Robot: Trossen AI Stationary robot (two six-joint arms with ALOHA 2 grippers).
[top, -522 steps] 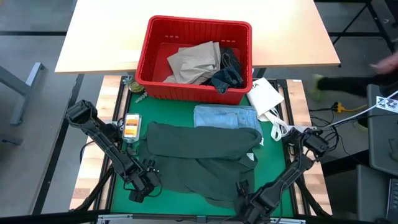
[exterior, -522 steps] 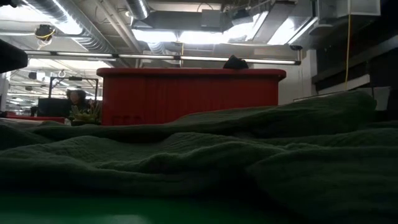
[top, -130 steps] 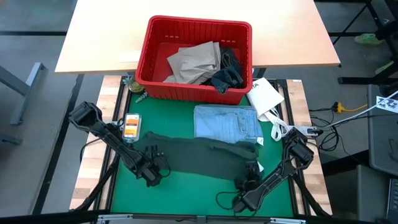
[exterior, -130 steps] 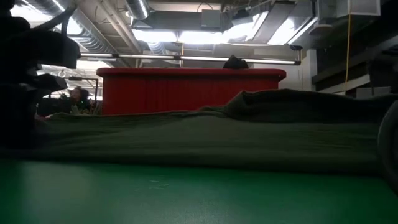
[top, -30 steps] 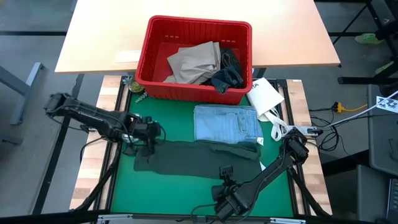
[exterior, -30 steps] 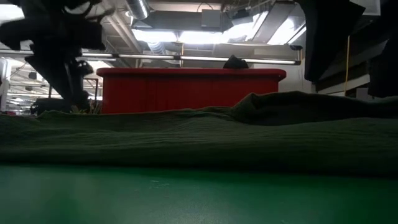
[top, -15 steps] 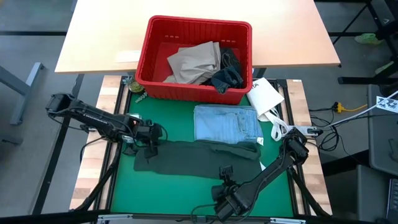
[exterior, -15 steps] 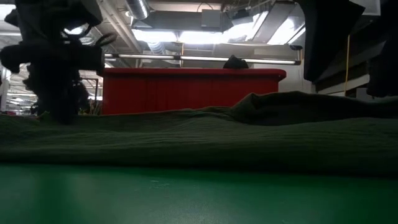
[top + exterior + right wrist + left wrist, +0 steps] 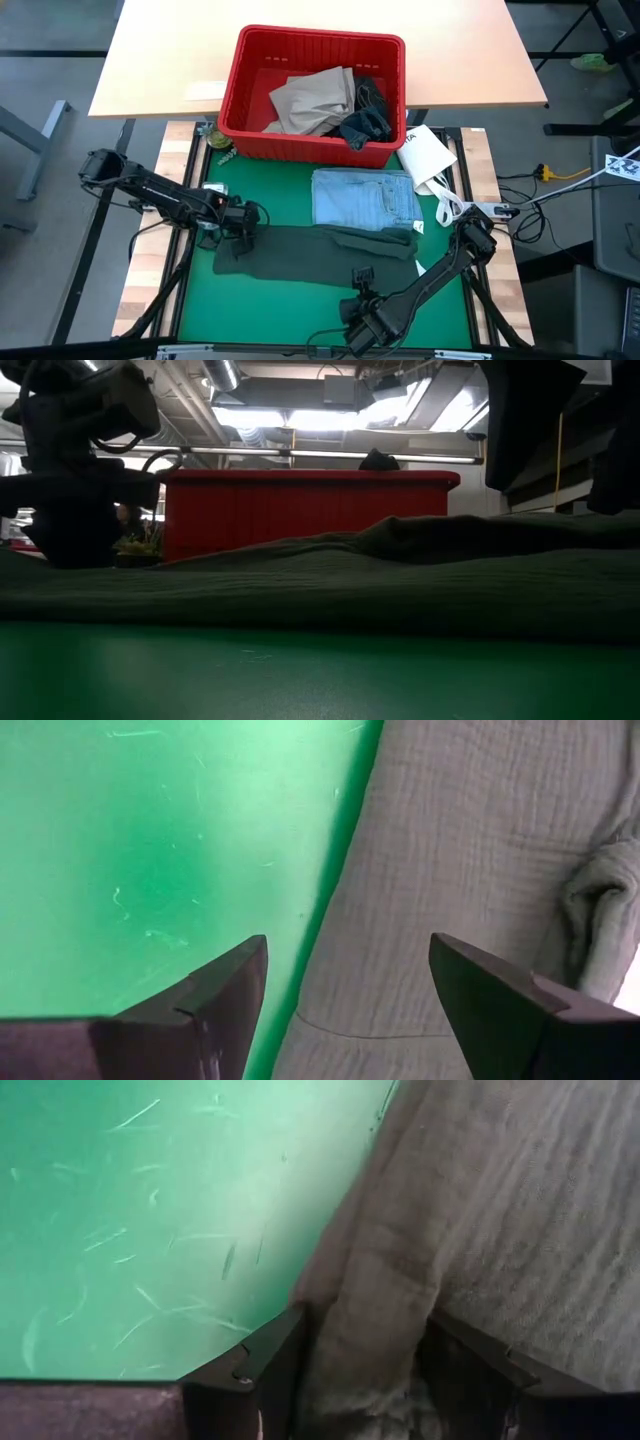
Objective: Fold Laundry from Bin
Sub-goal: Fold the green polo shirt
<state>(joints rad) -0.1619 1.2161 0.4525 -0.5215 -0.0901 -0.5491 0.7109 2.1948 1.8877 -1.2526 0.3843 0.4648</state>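
A dark green garment point(image 9: 310, 255) lies flat on the green mat, and the low view shows it as a long ridge point(image 9: 400, 570). My left gripper point(image 9: 238, 224) is open and stands down at its far left corner, dark at the left of the low view point(image 9: 70, 530). My right gripper point(image 9: 361, 279) hangs open above the garment's near edge, with nothing between its fingers point(image 9: 345, 990). A folded light blue garment point(image 9: 365, 198) lies behind the green one. The red bin point(image 9: 240, 90) holds tan trousers point(image 9: 315, 100) and dark jeans point(image 9: 365, 120). My left gripper comes from above, pointing steeply down, with its open fingers point(image 9: 265, 1365) astride the green garment's left edge. A raised strip of that edge point(image 9: 365, 1350) fills the gap between them and meets both inner sides. The cloth lies on the mat, not lifted.
A white packet point(image 9: 425, 155) and a white cord point(image 9: 450, 208) lie at the mat's far right. The bin stands at the mat's far edge, against a light wooden tabletop point(image 9: 150, 70). Bare green mat point(image 9: 280, 310) shows near the front edge.
My left gripper has sunk straight down onto the green garment's far left corner, rolling a little, its fingers still apart. The cloth there now bunches between its fingers.
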